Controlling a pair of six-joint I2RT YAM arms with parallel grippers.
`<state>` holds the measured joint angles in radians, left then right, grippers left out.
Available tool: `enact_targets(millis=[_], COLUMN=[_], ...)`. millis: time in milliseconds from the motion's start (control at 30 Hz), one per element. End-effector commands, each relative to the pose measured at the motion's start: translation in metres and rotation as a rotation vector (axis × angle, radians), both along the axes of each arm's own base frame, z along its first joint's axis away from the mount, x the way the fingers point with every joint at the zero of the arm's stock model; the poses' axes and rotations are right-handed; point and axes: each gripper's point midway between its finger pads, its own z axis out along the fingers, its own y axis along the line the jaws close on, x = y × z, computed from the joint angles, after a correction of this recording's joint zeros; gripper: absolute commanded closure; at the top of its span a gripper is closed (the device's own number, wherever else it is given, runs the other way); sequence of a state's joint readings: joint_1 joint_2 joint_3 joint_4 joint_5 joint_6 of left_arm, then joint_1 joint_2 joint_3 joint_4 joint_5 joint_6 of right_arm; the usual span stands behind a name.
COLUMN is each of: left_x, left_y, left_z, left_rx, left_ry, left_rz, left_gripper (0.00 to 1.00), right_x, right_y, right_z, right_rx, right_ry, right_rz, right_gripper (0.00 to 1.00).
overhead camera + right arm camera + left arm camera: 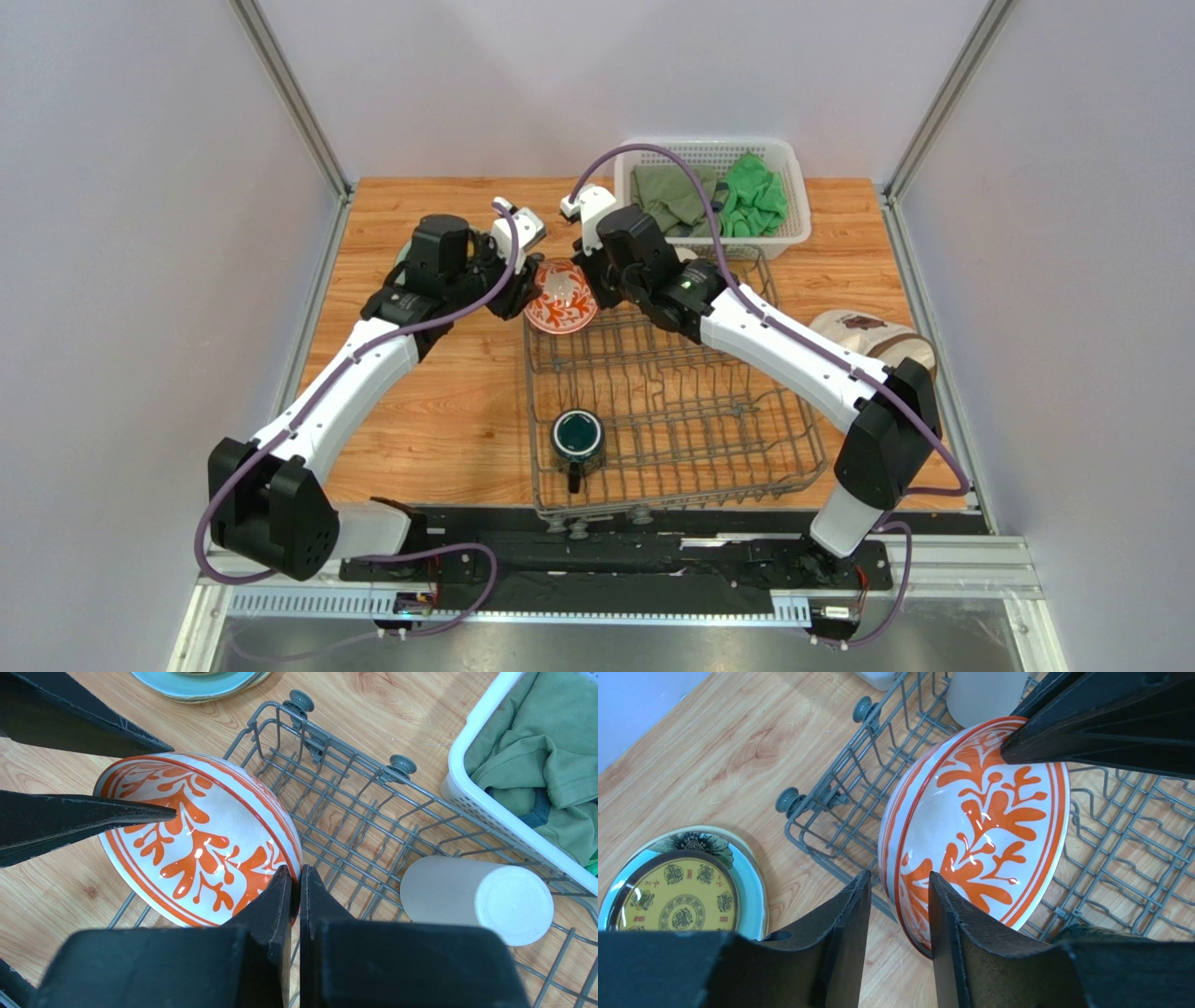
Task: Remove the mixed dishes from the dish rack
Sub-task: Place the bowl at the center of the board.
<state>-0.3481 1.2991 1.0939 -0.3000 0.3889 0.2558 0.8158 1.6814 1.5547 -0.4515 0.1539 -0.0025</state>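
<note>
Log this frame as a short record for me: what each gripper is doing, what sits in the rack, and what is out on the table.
right gripper: shut on the rim of the red-and-white bowl
left gripper: jaws part open, straddling the same bowl's rim; contact unclear
bowl: held tilted in the air above the far left corner of the dish rack
also in rack: dark teal mug, upside down; beige cup, standing upside down
on table: stacked plates, left of the rack
</note>
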Motion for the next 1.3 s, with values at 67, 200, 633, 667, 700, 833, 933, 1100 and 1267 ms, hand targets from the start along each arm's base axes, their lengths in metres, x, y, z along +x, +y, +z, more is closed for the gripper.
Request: enact_targets(millis=[67, 200, 633, 667, 700, 833, 933, 1100, 1267], left_x=[0.014, 0.015, 0.027, 0.028, 0.028, 0.029, 0.024, 0.022, 0.016], left_y=[-0.008, -0.009, 0.005, 0.01, 0.013, 0.033, 0.049, 0.095, 0.145], left_z=[0.02, 0.02, 0.025, 0.026, 0.031, 0.043, 0.052, 0.065, 0.055], left_rx=[-0.026, -0.026, 0.006, 0.016, 0.018, 0.05, 0.059, 0.019, -0.016], left_ry=[-0.049, -0.046, -0.078, -0.089, -0.106, -0.153, -0.162, -0.133, -0.059], left_rz=[-0.014, -0.008, 0.086, 0.112, 0.127, 0.213, 0.269, 0.414, 0.59], left_gripper=[0.67, 0.77, 1.0, 1.0, 1.0, 1.0, 1.0, 1.0, 1.0], right_x=[-0.009, -0.01, -0.011, -0.01, -0.01, -0.007, -0.008, -0.007, -0.004], right_y=[0.011, 0.011, 0.004, 0.002, 0.001, -0.008, -0.013, -0.019, -0.02], right_z=[0.05, 0.046, 0.04, 0.039, 0.039, 0.043, 0.049, 0.053, 0.045], right_rx=[0.15, 0.139, 0.115, 0.112, 0.105, 0.101, 0.105, 0.114, 0.081], right_ry=[-0.077, -0.074, -0.079, -0.081, -0.087, -0.118, -0.141, -0.154, -0.156], right_rz=[0.028, 0.027, -0.007, -0.015, -0.018, -0.046, -0.057, -0.071, -0.064], right_gripper=[0.98, 0.87, 0.59, 0.57, 0.56, 0.54, 0.53, 0.53, 0.53])
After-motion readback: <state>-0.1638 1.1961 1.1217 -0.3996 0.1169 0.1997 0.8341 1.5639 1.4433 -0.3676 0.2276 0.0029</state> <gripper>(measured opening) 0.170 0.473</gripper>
